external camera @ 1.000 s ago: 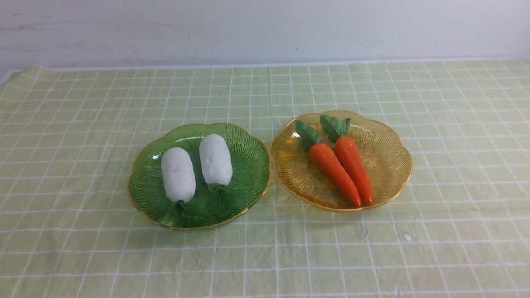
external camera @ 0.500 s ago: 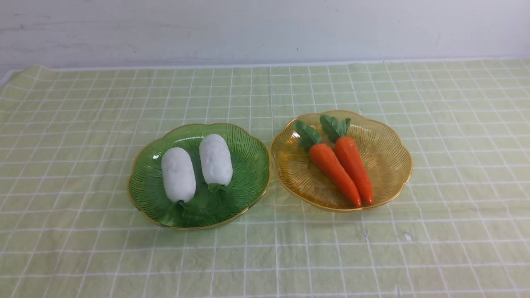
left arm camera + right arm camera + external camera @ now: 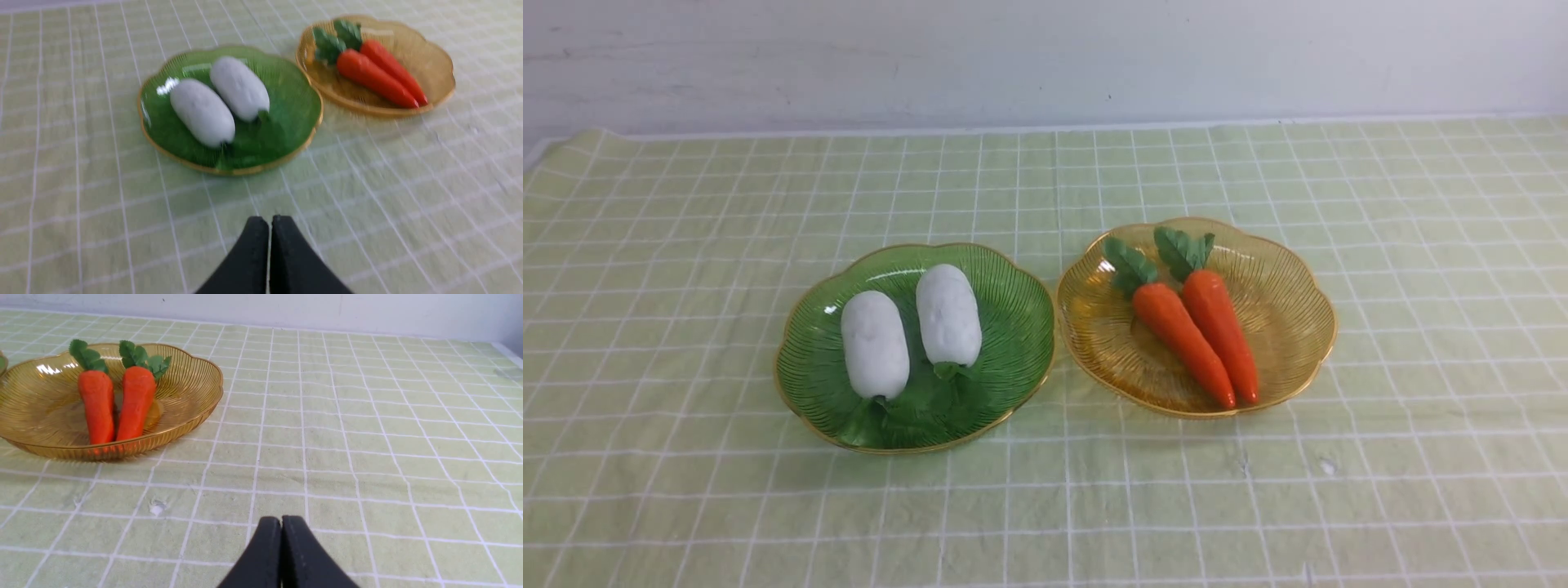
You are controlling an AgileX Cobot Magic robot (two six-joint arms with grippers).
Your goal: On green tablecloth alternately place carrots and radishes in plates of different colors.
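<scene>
Front: green plate (image 3: 800, 367) left with two radishes (image 3: 874, 344); amber plate (image 3: 1298, 327) right with two carrots (image 3: 1183, 343); rims nearly touching, bare cloth (image 3: 686, 229) all round.
Left wrist: left gripper (image 3: 269, 222) closed, empty, above bare cloth near the green plate.
Right wrist: right gripper (image 3: 281, 522) closed, empty; open cloth right of the amber plate.

Behind it all runs a pale wall (image 3: 1045, 57) — off-white, faintly scuffed (a few dark specks) — and a thin strip of white tabletop (image 3: 849, 131) peeks out along its foot.
</scene>
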